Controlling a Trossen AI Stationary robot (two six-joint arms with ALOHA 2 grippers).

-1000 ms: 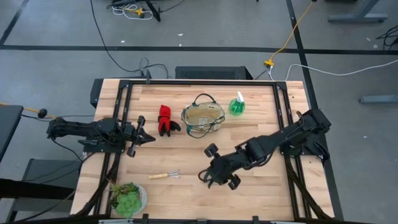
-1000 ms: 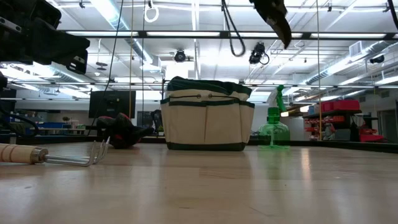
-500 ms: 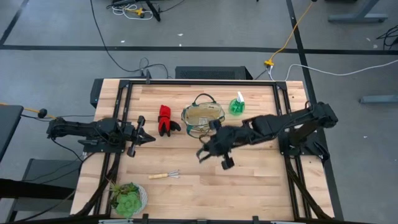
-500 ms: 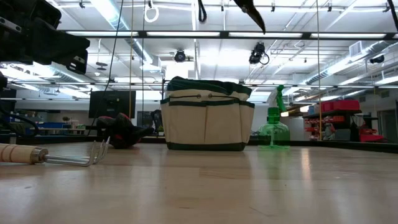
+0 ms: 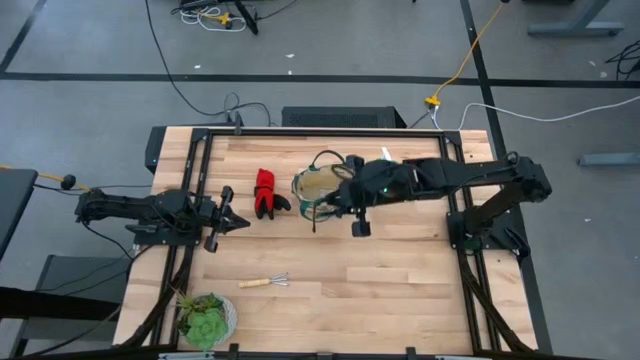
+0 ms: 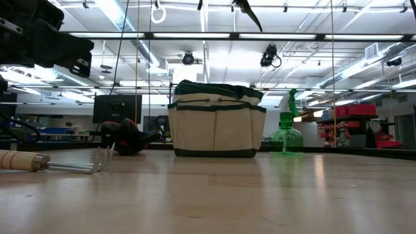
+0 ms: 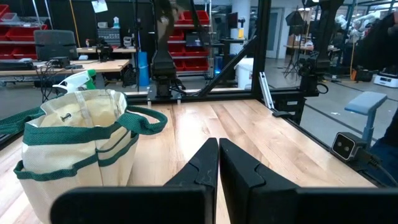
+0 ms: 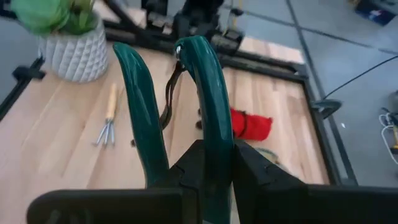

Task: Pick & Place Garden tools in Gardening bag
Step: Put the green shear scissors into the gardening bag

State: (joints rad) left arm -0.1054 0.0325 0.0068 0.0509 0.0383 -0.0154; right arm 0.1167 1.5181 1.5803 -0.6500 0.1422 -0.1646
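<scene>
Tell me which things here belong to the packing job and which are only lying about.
For the job:
- bag
- shears, held in the right gripper above the bag
- gloves
- small rake
- spray bottle, behind the right arm in the high view

Lying about:
- potted plant at the table corner
- left gripper, shut, waiting at the left edge

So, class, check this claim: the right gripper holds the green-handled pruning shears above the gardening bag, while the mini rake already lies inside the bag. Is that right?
One part is wrong. The mini rake is not in the gardening bag; it lies on the table, as the high view shows. The rest holds: the right gripper grips the green-handled pruning shears above the bag.
</scene>
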